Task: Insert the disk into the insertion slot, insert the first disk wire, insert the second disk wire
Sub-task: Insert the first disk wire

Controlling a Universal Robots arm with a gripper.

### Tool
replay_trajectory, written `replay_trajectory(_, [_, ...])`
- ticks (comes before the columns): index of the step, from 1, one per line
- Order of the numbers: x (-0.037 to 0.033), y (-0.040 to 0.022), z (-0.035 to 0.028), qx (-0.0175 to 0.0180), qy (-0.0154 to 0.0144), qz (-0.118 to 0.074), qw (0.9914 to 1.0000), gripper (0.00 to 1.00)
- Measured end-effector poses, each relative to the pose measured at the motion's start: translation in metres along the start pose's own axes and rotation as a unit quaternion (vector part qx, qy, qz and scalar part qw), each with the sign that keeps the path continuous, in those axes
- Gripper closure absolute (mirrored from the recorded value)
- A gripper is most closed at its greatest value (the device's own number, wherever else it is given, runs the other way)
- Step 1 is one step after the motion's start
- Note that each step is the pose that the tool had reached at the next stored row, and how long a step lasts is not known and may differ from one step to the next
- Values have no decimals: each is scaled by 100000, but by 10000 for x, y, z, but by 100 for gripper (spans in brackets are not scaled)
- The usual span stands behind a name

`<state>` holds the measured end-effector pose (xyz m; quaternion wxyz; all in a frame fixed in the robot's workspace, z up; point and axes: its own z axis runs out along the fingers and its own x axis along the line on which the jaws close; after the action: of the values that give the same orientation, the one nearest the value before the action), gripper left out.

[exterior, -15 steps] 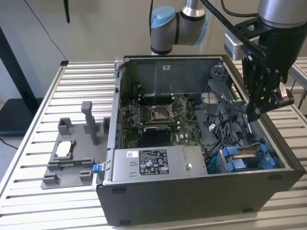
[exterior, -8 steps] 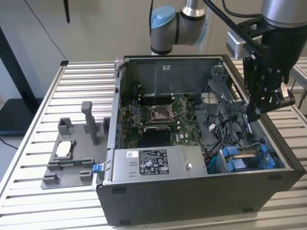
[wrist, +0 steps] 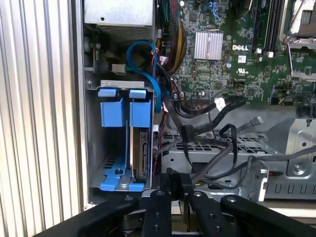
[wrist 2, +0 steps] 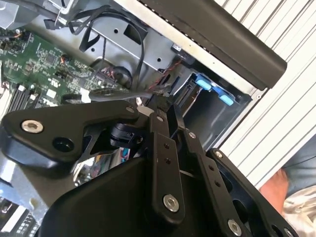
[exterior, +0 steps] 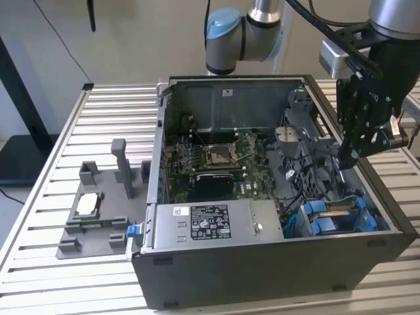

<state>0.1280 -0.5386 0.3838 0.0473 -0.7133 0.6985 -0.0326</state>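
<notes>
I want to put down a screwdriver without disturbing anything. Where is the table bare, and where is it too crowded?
Bare slats of the table lie beyond the grey fixture tray, toward the far edge, and in front of the tray at the near edge. Crowded: inside the PC case, where the gripper hangs over cables beside the disk.

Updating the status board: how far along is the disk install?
Done: the disk, in its blue carrier, sits in the insertion slot. In hand: the gripper hovers over that corner of the case, near the loose black wires. Left: both wires look unplugged, with their plugs lying free, and the disk's connector end looks bare.
</notes>
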Motion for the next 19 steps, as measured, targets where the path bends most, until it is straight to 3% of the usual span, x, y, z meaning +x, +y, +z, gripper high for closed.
replay_trajectory(2, [10, -17, 7, -892, -8, 24, 99996, 81])
replay_trajectory(5, [49, -35, 34, -1640, -17, 138, 99986, 81])
replay_trajectory(12, [98, -62, 106, -2604, -12, 415, 99965, 81])
replay_trajectory(19, [119, -155, 175, -4143, -21, 459, 99913, 81])
